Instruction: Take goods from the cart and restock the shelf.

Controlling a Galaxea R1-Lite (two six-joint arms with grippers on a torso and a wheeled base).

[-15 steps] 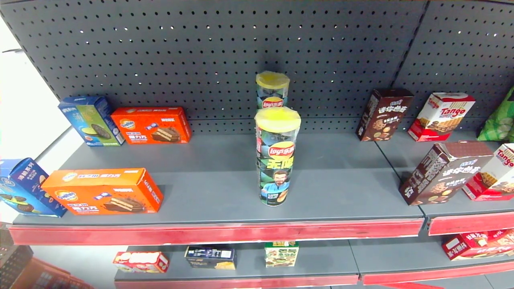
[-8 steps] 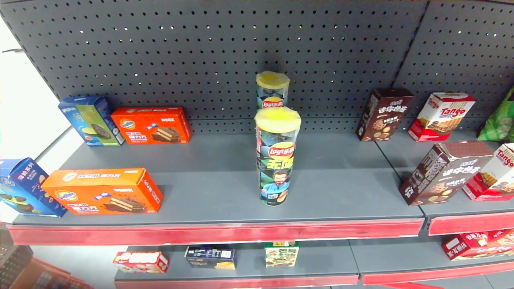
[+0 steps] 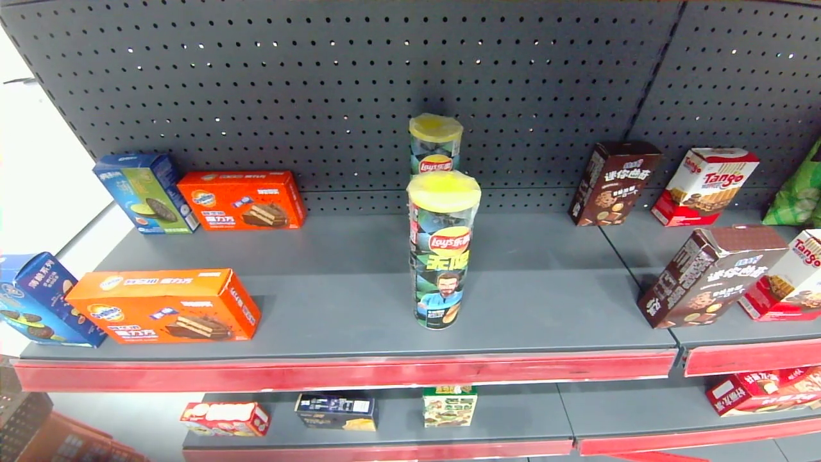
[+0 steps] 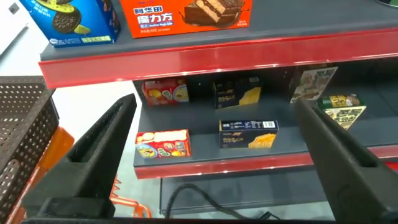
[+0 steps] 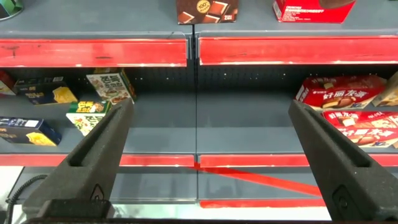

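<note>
The shelf (image 3: 333,289) reads as matt grey painted metal, smooth, with a perforated metal back panel (image 3: 256,77) behind. Its red front strip (image 3: 346,371) gleams like glossy plastic. The chip can (image 3: 441,269) has a shiny printed wrap and a translucent yellow plastic lid (image 3: 443,190). The orange box (image 3: 163,307) is glossy cardboard. The left claw (image 4: 214,106) and right claw (image 5: 211,107) are matt black and faintly grainy.

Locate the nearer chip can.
In the head view, the nearer chip can stands upright at the middle of the upper shelf near its front edge, with a second can behind it and the front orange box to its left.
</note>
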